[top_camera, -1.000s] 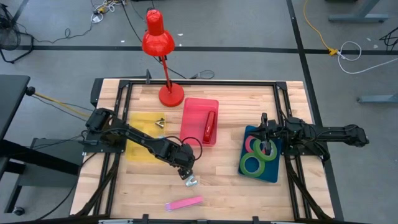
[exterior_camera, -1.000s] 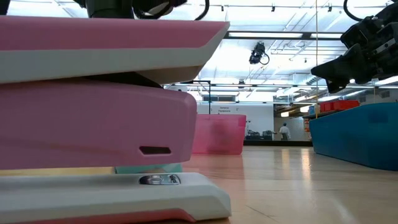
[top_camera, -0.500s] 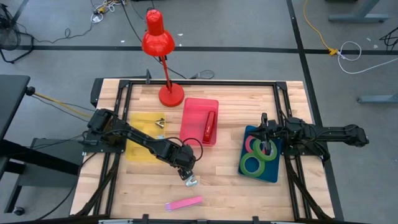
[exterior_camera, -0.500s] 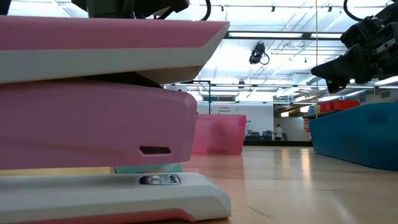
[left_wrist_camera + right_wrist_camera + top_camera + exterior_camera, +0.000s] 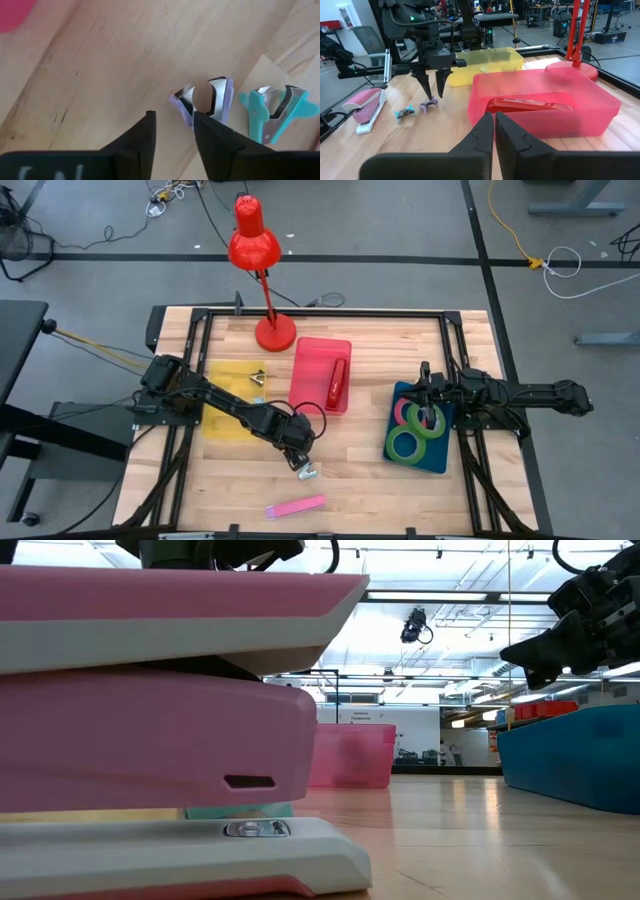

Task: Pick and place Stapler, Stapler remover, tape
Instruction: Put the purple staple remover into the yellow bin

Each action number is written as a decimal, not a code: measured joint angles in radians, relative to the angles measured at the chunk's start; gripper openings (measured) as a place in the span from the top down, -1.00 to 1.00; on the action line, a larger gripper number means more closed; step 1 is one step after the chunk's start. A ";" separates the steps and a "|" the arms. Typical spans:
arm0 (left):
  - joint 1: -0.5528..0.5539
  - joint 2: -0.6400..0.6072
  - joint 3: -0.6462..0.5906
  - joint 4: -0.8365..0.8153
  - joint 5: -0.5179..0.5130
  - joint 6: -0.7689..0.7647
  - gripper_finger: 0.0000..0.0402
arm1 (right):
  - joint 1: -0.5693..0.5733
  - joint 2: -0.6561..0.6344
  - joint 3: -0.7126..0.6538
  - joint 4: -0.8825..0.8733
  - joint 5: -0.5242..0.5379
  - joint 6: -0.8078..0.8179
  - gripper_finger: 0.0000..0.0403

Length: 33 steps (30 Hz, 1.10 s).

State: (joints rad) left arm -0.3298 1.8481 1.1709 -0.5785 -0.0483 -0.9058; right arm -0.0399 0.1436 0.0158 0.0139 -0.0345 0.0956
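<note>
A purple staple remover [image 5: 205, 97] and a teal staple remover [image 5: 275, 107] lie side by side on the wooden table. My left gripper [image 5: 172, 116] is open, pointing down just above them. The purple one lies at one fingertip [image 5: 197, 119], partly below the gap. A pink stapler [image 5: 296, 507] lies near the front edge. Two green tape rolls [image 5: 405, 445] and a pinkish-red one [image 5: 408, 412] lie in the blue bin [image 5: 440, 460]. My right gripper [image 5: 494, 116] is shut and empty above that bin's far end. My left gripper has one fingertip right at the purple staple remover's near edge [image 5: 189, 114]; I cannot tell whether it touches.
A red bin [image 5: 310, 350] at mid-table holds a red stapler [image 5: 337, 383]. A yellow bin [image 5: 225, 420] to its left holds a small staple remover [image 5: 257, 377]. A red desk lamp [image 5: 275, 332] stands at the far edge. Bare wood lies between the bins and the front edge.
</note>
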 joint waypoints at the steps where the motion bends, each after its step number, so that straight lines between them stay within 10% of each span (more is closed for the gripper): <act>1: 0.000 0.000 0.000 0.000 0.000 0.000 0.37 | 0.000 0.000 0.000 0.000 0.000 0.000 0.90; 33: 0.000 -0.001 0.001 0.004 0.000 0.044 0.98 | 0.000 0.000 0.000 0.000 0.000 0.000 0.90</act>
State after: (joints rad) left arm -0.3294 1.8467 1.1717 -0.5742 -0.0479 -0.8617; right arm -0.0397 0.1436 0.0158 0.0139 -0.0345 0.0954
